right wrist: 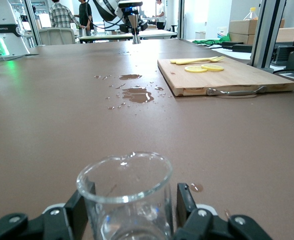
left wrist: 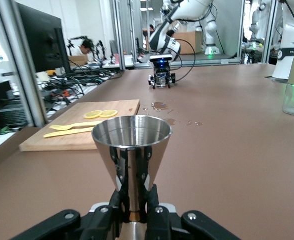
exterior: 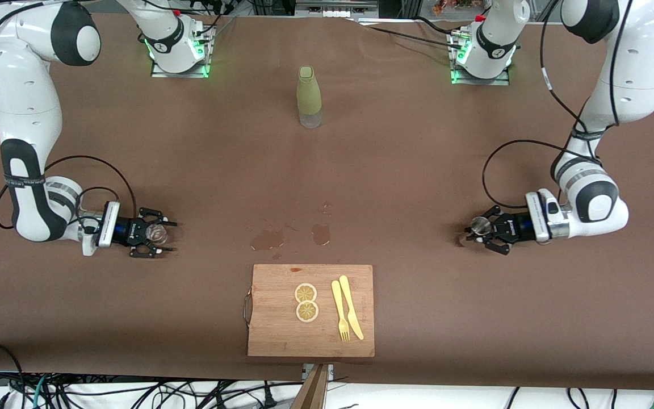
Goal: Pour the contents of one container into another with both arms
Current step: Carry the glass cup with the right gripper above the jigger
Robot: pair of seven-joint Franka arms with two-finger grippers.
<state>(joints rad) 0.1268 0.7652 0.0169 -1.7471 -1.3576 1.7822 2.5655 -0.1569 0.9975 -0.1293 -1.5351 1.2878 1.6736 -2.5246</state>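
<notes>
My left gripper [exterior: 473,233] is raised over the table at the left arm's end, shut on the waist of the shiny steel jigger [exterior: 480,225]. In the left wrist view the jigger [left wrist: 132,145] stands upright with its cone mouth up, and the gripper [left wrist: 133,187] clamps it. At the right arm's end my right gripper [exterior: 168,236] is closing around the clear glass cup [exterior: 158,232] on the table. The cup [right wrist: 124,195] sits upright between the fingers [right wrist: 184,197]. It looks almost empty.
An olive-green bottle [exterior: 309,96] stands mid-table near the bases. A wooden cutting board [exterior: 281,335] with lemon slices [exterior: 306,302] and a yellow fork and knife [exterior: 347,309] lies by the front edge. Wet spills [exterior: 267,240] mark the cloth just above the board.
</notes>
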